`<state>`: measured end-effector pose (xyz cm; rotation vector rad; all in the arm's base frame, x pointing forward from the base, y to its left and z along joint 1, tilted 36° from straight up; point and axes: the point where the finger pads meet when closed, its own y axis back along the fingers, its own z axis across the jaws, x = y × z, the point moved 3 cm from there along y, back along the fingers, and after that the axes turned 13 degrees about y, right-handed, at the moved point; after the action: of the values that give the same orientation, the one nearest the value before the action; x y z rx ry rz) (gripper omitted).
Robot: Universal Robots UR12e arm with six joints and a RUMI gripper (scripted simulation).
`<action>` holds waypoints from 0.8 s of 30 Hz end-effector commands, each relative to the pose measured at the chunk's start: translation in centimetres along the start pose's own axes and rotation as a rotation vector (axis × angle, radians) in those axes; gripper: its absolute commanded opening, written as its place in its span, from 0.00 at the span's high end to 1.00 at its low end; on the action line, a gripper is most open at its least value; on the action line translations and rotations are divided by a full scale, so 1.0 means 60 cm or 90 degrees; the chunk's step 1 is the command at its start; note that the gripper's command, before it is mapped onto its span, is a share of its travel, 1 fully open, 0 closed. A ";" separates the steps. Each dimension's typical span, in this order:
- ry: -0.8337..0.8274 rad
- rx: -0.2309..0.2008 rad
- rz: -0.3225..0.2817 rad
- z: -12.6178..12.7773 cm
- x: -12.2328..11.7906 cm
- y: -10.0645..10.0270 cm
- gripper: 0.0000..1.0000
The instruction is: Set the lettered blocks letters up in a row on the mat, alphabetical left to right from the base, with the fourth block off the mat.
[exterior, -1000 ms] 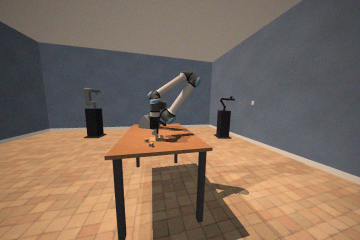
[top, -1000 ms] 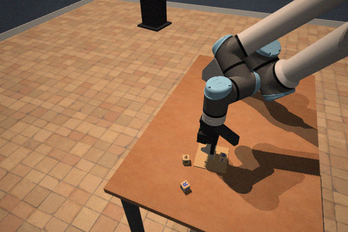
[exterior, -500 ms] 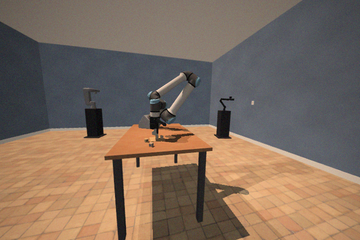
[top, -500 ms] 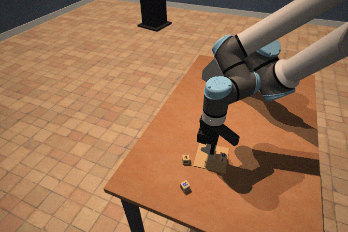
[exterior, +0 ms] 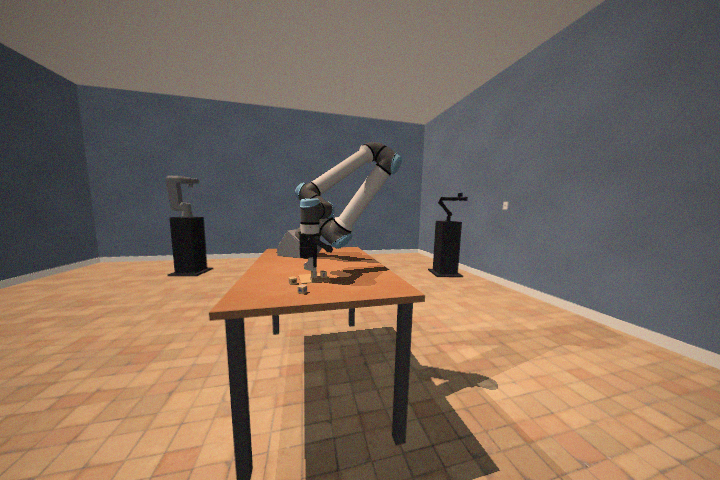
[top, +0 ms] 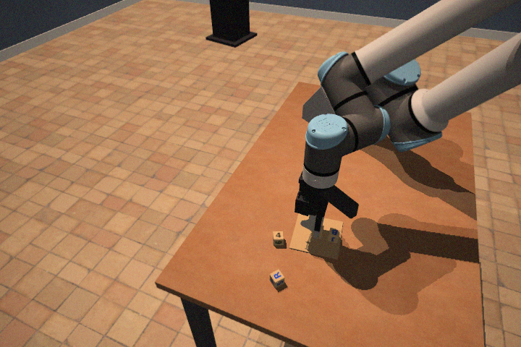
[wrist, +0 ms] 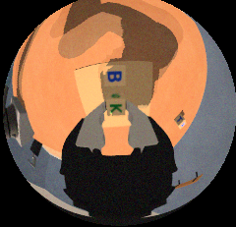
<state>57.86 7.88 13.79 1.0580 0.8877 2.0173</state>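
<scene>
My gripper (top: 316,234) (exterior: 314,275) (wrist: 115,101) is shut on the K block (wrist: 116,108), low over the pale mat (top: 299,238) (wrist: 87,85). K is green, on top, and turned the same way as the blue B in the wrist view. The B block (top: 333,233) (exterior: 323,273) (wrist: 115,77) stands on the mat, on the robot's left of K. Whether K rests on the mat or touches B, I cannot tell. The R block (top: 276,277) (exterior: 302,289) (wrist: 180,120) sits turned on the table, off the mat. The 4 block (top: 278,237) (exterior: 293,280) is off the mat too.
The table (top: 244,228) (exterior: 259,294) carries all this; its front edge lies beyond the R block. The 4 block stands close beside the mat's edge. The arm's shadow darkens part of the mat and the B block.
</scene>
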 end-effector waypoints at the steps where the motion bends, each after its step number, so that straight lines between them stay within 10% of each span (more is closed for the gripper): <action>1: 0.000 0.000 0.000 0.001 0.000 0.001 0.80; 24: 0.000 0.000 0.000 0.001 0.000 0.013 0.72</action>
<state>57.81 7.79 13.94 1.0581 0.8877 2.0172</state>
